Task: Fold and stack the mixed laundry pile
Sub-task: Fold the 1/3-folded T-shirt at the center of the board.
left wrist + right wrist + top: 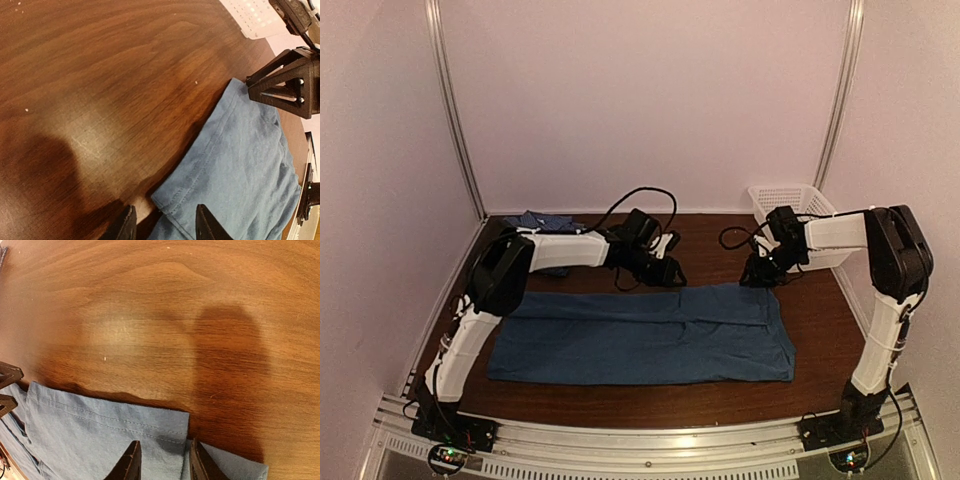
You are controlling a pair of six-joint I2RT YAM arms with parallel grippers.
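The teal-blue t-shirt (pixel 650 335) lies flat across the table as a long folded band. Both grippers are down at its far edge. My left gripper (pixel 662 272) is open. In the left wrist view a hemmed corner of the t-shirt (pixel 250 165) lies between the fingertips of this gripper (pixel 166 227), which stand well apart. My right gripper (pixel 760 275) is also open over the far right corner. Its fingertips (pixel 165 465) straddle the stitched hem of the t-shirt (pixel 100 430) without pinching it. The blue-and-white checked shirt (pixel 542 220) lies bunched at the back left.
A white lattice basket (pixel 790 200) stands at the back right, just behind the right arm; its corner (pixel 250 17) shows in the left wrist view. Bare dark wood (pixel 175 315) lies beyond the t-shirt's far edge. Walls close in the back and both sides.
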